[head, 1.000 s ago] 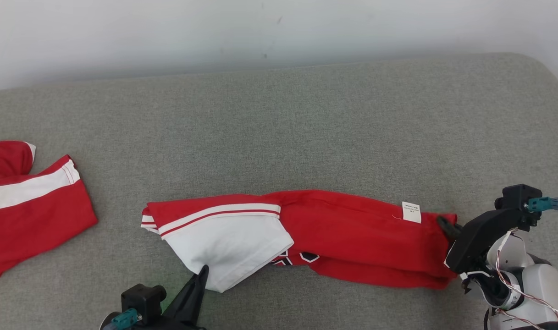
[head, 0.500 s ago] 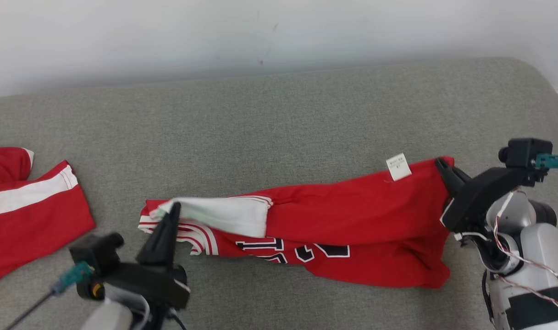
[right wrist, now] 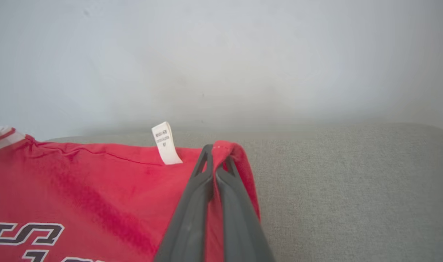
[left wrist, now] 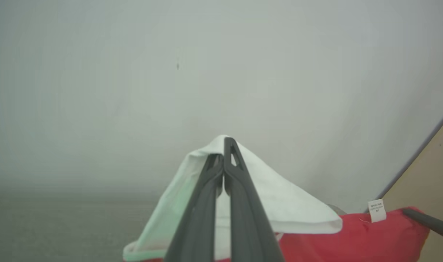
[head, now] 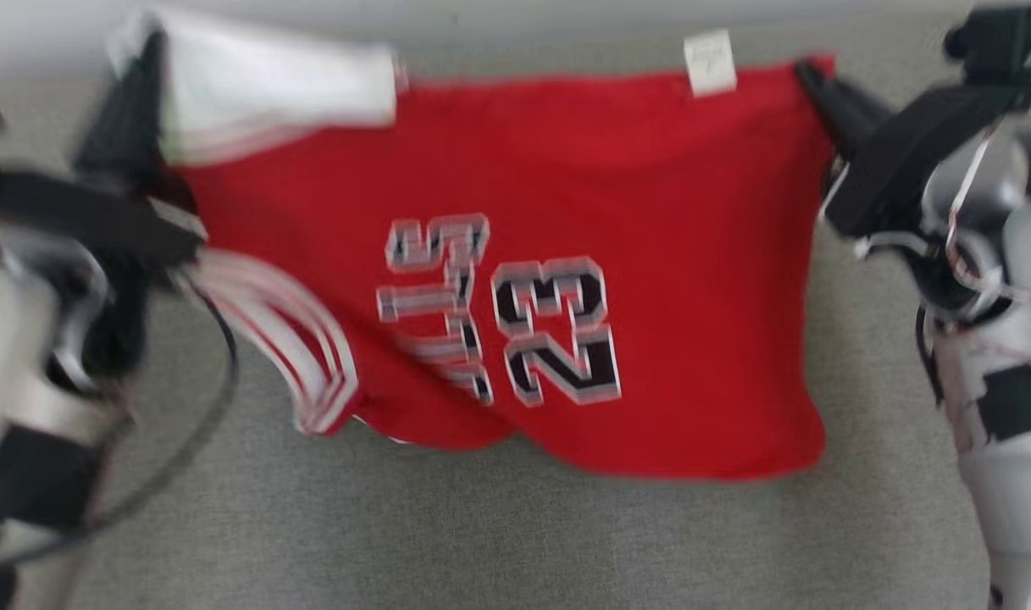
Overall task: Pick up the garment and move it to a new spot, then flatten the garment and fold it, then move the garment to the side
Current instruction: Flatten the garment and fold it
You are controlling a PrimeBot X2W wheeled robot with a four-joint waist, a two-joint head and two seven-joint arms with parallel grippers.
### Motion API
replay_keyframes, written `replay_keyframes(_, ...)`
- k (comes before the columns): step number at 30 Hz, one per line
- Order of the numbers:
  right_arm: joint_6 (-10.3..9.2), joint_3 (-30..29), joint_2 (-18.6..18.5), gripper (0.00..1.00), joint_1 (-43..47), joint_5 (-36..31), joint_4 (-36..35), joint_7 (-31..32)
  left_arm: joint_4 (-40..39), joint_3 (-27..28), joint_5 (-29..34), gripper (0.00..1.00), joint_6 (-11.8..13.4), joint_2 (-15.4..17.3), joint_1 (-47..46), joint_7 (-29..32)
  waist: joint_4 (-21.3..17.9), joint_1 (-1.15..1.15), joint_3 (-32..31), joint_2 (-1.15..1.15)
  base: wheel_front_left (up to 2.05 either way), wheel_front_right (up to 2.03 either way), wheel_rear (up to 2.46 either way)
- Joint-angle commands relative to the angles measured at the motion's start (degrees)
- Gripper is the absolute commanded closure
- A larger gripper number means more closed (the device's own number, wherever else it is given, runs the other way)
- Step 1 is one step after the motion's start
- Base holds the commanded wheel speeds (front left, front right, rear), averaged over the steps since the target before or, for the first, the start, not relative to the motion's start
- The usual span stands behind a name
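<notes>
We are holding the red jersey garment (head: pixel 693 254) up off the grey woven fabric surface (head: pixel 481 551), stretched wide between our two arms; its top edge is running almost level across the head view, while its lower hem is hanging close to the surface, and we cannot tell whether it is touching. Our left gripper (left wrist: pixel 223 149) is pinching fully closed on the garment's white fabric panel (left wrist: pixel 290 207), which is draping over one fingertip; our right gripper (right wrist: pixel 216 153) is clamping tight on the opposite red corner, the cloth folding over its tips. A small white label (right wrist: pixel 165 143) is sticking up from the top edge just beside the right gripper; the black-and-white numerals "23" (head: pixel 557 330) are facing the head camera, with blurred lettering beside them; a red-and-white striped trim (head: pixel 303 364) is dangling below the left gripper. A pale plain wall (right wrist: pixel 221 54) is rising behind the surface.
</notes>
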Motion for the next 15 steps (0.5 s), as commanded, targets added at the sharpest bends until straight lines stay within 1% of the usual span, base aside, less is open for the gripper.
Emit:
replay_keyframes(1, -0.14, 0.6, -0.4, 1.00, -2.8, 1.0, -0.2, -0.4, -0.9, 1.1, -0.4, 1.00, 0.8, 0.8, -4.0, 0.8, -1.0, 0.00, 7.6, -0.01, 0.00, 0.00, 0.00)
replay_keyframes(4, -0.14, 2.2, -2.0, 1.00, -8.4, 1.6, -0.6, -1.5, -2.5, 2.9, -0.4, 1.00, 2.1, 1.4, -10.9, 1.5, -1.2, 0.00, 11.6, -0.01, 0.00, 0.00, 0.00)
replay_keyframes(5, -0.14, 2.2, -2.0, 1.00, -8.4, 1.6, -0.6, -1.5, -2.5, 2.9, -0.4, 1.00, 2.1, 1.4, -10.9, 1.5, -1.2, 0.00, 11.6, -0.01, 0.00, 0.00, 0.00)
replay_keyframes(7, -0.14, 3.3, -3.0, 1.00, -12.2, 1.1, -0.4, -3.5, -3.4, 3.6, 0.1, 1.00, 2.9, 1.6, -15.2, 1.9, -1.2, 0.00, 13.9, -0.01, 0.00, 0.00, 0.00)
replay_keyframes(8, -0.14, 3.9, -3.5, 1.00, -14.1, 0.6, -0.1, -4.7, -3.5, 3.7, 0.2, 1.00, 3.3, 1.6, -17.3, 2.1, -1.1, 0.00, 14.9, -0.01, 0.00, 0.00, 0.00)
replay_keyframes(12, -0.14, 4.1, -3.6, 1.00, -21.2, -2.4, 1.5, -10.8, -3.4, 4.9, 2.5, 1.00, 5.5, 1.8, -25.2, 0.2, -1.3, 0.00, 18.2, -0.01, 0.00, 0.00, 0.00)
replay_keyframes(15, -0.14, 4.1, -3.0, 1.00, -26.6, -5.9, 3.6, -15.9, -3.3, 5.3, 4.5, 1.00, 6.3, 1.8, -30.7, -1.7, -1.9, 0.00, 20.4, -0.01, 0.00, 0.00, 0.00)
